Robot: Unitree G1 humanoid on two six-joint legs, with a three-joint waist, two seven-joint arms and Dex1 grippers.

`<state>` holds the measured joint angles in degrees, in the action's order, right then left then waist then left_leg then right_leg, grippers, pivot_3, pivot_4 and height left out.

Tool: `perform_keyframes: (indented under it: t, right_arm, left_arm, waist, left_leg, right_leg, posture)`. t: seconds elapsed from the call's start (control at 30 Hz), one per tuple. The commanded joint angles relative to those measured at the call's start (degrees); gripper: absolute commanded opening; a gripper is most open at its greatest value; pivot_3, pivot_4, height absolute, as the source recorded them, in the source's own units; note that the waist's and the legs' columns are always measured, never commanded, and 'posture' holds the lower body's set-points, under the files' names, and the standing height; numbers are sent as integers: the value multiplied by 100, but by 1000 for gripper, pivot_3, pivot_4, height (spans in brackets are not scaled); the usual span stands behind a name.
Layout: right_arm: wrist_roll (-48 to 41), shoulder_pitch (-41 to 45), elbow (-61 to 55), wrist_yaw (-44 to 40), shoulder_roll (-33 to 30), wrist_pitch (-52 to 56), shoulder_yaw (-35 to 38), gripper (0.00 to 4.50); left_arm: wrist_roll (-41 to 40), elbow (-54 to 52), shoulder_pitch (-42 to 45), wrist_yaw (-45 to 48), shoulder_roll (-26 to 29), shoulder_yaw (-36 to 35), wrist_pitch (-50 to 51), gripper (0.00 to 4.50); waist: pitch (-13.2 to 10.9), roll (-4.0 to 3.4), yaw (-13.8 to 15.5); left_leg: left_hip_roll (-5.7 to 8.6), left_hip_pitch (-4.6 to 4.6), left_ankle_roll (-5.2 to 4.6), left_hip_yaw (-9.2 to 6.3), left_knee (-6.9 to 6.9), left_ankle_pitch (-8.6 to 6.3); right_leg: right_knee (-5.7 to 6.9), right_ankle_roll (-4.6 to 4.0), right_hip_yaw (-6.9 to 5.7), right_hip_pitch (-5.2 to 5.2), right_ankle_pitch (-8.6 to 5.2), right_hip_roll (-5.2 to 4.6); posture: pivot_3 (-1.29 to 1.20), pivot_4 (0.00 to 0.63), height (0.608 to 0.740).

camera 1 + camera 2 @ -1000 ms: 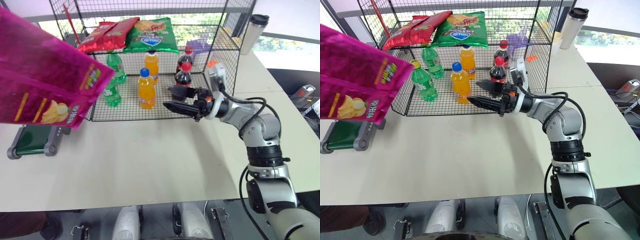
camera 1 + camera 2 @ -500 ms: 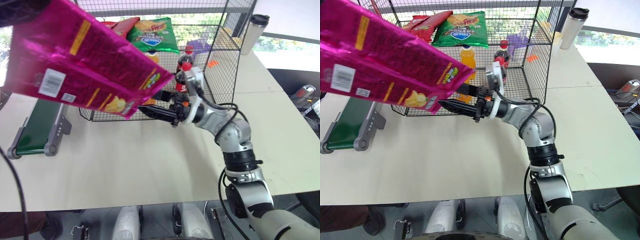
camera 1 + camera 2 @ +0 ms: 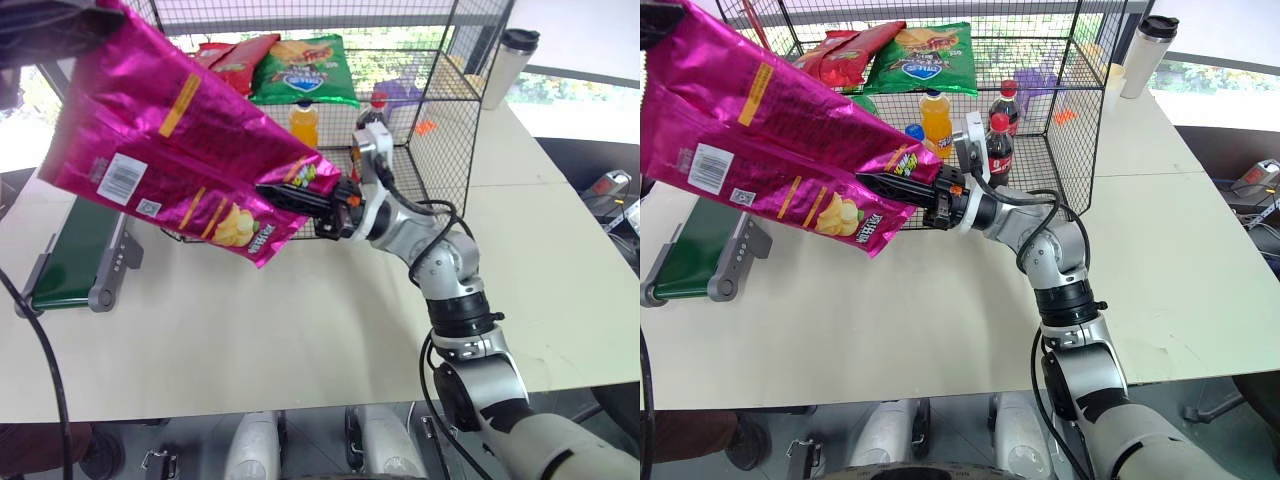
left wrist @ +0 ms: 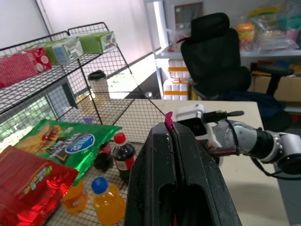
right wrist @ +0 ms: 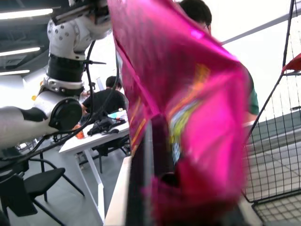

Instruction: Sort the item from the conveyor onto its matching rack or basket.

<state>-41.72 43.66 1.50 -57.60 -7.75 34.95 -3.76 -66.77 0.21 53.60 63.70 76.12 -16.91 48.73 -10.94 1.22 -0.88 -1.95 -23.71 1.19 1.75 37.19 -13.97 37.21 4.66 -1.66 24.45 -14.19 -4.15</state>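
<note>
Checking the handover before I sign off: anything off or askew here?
The pink chip bag hangs tilted in the air, well above the table, pinched at both ends: left gripper on its top edge, right gripper on its lower corner. Nothing spilled or damaged.

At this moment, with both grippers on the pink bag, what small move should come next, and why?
Probably open the left gripper: it is shut on the pink chip bag's top edge, while the right gripper is shut on its lower corner, nearer the black wire rack.
</note>
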Motion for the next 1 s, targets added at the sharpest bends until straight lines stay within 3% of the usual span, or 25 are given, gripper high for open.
perform_keyframes:
  t: [0.03, 0.07, 0.17, 0.33, 0.43, 0.57, 0.73, 0.8, 0.9, 1.0]
  right_arm:
    - [-84, 21, -370, 4, -109, 45, 57, 52]
    - [-120, 24, -420, 49, -161, 75, 120, 52]
    - [-223, 25, -642, 248, -391, 161, 392, 0]
    - [-328, -134, -1242, 685, -1141, 375, 986, 0]
    - [-532, -492, -1978, 1059, -1891, 739, 1512, 0]
    - [-594, -698, -2439, 1408, -2237, 815, 1697, 0]
    - [-305, -177, -2406, 1700, -2876, 506, 2111, 0]
    - [-123, 20, -2317, 1606, -3449, 387, 2338, 0]
    - [70, 253, -2135, 1470, -4145, 230, 2519, 0]
    - [485, 488, -1907, 1512, -4408, -244, 2404, 0]
  left_arm:
    - [134, 25, -21, -47, 6, -339, 99, 0]
    - [229, 47, -99, -108, -2, -368, 108, 0]
    - [394, 48, -466, -226, -44, -633, 177, 830]
    - [739, 37, -1151, -508, -188, -1343, 135, 2908]
    - [603, -119, -1870, -536, -567, -1939, 307, 2908]
    - [404, -439, -2168, -874, -1155, -2036, 317, 2908]
    - [268, -900, -2532, -1191, -1919, -1851, 318, 2908]
    - [242, -971, -2707, -1287, -2209, -1805, 288, 2908]
    - [269, -943, -2831, -1366, -2480, -1751, 225, 2908]
    - [357, -866, -2811, -1389, -2657, -1618, 146, 2908]
  waist:
    - [0, 0, -5]
    - [-1, -1, -6]
    - [-1, -1, -6]
    - [0, 2, 12]
    - [-2, -2, 39]
    - [3, 5, 6]
    - [-2, -1, 10]
    - [-1, 0, 36]
    - [0, 1, 55]
    - [0, 4, 26]
  left_leg:
    - [0, 0, 0, 0, 0, 0]
    - [0, 0, 0, 0, 0, 0]
    - [-1, 0, 0, -2, 0, 0]
    - [0, 0, 0, 0, 0, 0]
    - [5, -2, 0, 2, -4, 0]
    - [5, 0, 0, 2, -2, 0]
    - [4, 11, 4, 8, 0, 3]
    - [4, 10, 4, 8, 0, 3]
    - [11, 8, 3, 7, -5, 2]
    - [12, 6, 2, 9, -4, 2]
  right_leg:
    - [0, 0, 0, 0, 0, 0]
    - [0, 0, 0, 0, 0, 0]
    - [1, 0, 0, 0, 0, 1]
    - [0, 0, 0, 0, 0, -2]
    - [0, 4, -3, 1, -2, -14]
    - [-1, 3, -4, -2, -2, -15]
    - [0, 2, 5, -7, -2, -13]
    - [-1, 2, 5, -7, -2, -14]
    - [-7, 3, 3, -9, -2, -22]
    - [-11, 3, 3, -10, -2, -24]
  posture:
    - [0, 150, 740]
    - [0, 150, 740]
    - [0, 150, 740]
    - [0, 150, 740]
    - [0, 150, 740]
    - [0, 150, 740]
    - [0, 150, 740]
    - [0, 150, 740]
    - [0, 150, 740]
    - [0, 150, 740]
